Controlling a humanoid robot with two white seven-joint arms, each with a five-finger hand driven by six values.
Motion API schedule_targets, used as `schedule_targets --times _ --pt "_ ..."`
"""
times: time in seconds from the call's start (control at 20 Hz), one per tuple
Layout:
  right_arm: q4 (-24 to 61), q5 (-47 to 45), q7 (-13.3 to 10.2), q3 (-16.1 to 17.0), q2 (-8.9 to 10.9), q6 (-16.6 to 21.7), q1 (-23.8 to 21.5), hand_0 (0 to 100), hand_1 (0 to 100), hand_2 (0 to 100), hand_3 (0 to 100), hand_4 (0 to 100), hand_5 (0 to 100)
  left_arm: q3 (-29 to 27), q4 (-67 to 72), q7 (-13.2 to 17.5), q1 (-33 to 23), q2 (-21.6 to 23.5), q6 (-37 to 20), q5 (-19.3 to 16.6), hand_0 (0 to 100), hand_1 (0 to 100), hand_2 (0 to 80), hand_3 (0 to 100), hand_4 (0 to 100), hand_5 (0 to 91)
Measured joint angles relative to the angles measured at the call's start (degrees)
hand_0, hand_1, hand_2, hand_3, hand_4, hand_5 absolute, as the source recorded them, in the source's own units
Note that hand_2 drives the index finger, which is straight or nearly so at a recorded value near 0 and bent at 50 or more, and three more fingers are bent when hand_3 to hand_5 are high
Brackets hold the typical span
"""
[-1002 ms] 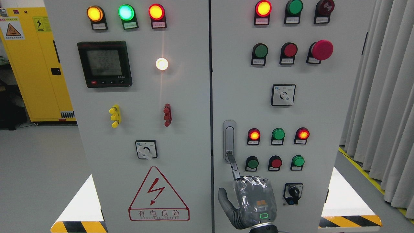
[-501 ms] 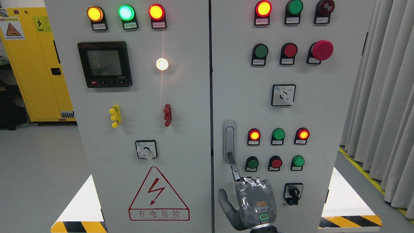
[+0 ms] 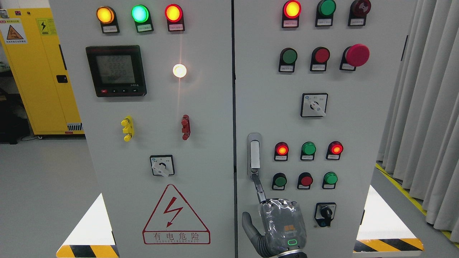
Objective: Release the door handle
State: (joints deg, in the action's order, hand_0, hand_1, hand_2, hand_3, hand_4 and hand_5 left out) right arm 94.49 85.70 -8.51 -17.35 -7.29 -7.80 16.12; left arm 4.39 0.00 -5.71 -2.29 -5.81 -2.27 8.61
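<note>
The door handle (image 3: 254,156) is a slim metal lever set upright in an oval recess near the left edge of the right cabinet door (image 3: 358,136), just left of a lit red indicator lamp (image 3: 282,149). From its lower end the extended index finger (image 3: 259,187) slants down and to the right, reaching the top of the right hand (image 3: 283,224). That hand rises from the bottom edge right of the middle, its back toward the camera and wrapped in clear plastic film, with a green-lit ring near the wrist. The dark thumb (image 3: 248,224) sticks out to the left, apart from the index finger. The other fingers are hidden behind the back of the hand. Beside the hand on the right sits a black rotary switch (image 3: 325,213). On the left cabinet door (image 3: 208,143), a red lightning warning triangle (image 3: 175,215) lies level with the hand.
</note>
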Motion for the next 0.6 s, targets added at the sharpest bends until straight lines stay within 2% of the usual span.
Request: schedule_targets --times 0.6 --pt "1.2 0.1 -0.3 0.0 0.08 0.0 -0.3 58 43 13 100 100 100 0.0 0.0 0.0 0.0 0.0 0.0 0.0 12 56 0.0 0 0 0.0"
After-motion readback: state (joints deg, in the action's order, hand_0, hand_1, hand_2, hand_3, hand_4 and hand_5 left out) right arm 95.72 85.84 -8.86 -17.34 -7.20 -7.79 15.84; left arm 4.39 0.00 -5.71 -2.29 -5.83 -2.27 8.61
